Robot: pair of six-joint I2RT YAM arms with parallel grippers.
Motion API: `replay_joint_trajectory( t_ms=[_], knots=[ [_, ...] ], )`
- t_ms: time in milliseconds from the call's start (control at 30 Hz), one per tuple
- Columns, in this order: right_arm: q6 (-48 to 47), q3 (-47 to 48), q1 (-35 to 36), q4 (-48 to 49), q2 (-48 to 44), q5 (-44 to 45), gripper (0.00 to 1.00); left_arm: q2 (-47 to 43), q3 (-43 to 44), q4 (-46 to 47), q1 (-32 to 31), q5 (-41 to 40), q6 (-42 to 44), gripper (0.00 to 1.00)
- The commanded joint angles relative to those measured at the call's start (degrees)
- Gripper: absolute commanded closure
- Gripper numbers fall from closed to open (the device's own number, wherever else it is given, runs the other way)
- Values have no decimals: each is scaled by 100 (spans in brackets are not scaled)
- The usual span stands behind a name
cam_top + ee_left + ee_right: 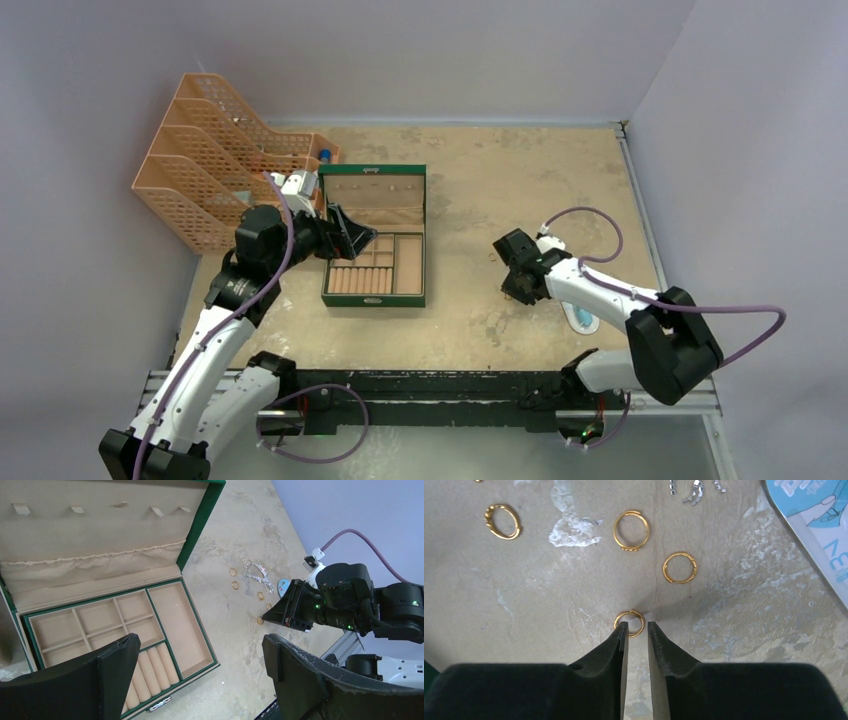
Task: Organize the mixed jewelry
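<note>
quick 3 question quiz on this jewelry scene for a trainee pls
1. True or false: the green box has its lid shut.
2. The right gripper has its fingertips at: A a gold ring; B the silvery chain tangle; C the light-blue packet.
3. Apart from that ring, how many gold rings lie fully inside the right wrist view?
Key: 1 false, the lid stands open. 2 A. 3 three.
</note>
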Motion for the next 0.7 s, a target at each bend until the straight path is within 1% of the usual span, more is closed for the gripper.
replay_joint_trajectory(
  t_ms=[0,133,267,367,467,567,667],
  knots=[
    [367,-140,25,-95,49,148,76,-54,66,143,31,41,-11,6],
    [360,-239,25,139,181,-20,73,-60,68,143,31,34,-8,6],
    [209,-274,26,351,327,-188,74,-54,66,137,31,15,-13,6],
    [5,-219,27,424,400,-205,80,-61,66,134,31,6,-8,6],
    [-299,-85,31,444,516,-214,92,-65,66,114,31,6,-13,6],
    [-567,41,29,444,635,-184,100,-58,66,105,30,6,-19,6],
    [-975,146,61,620,628,-203,100,-23,66,114,31,46,-17,6]
  ],
)
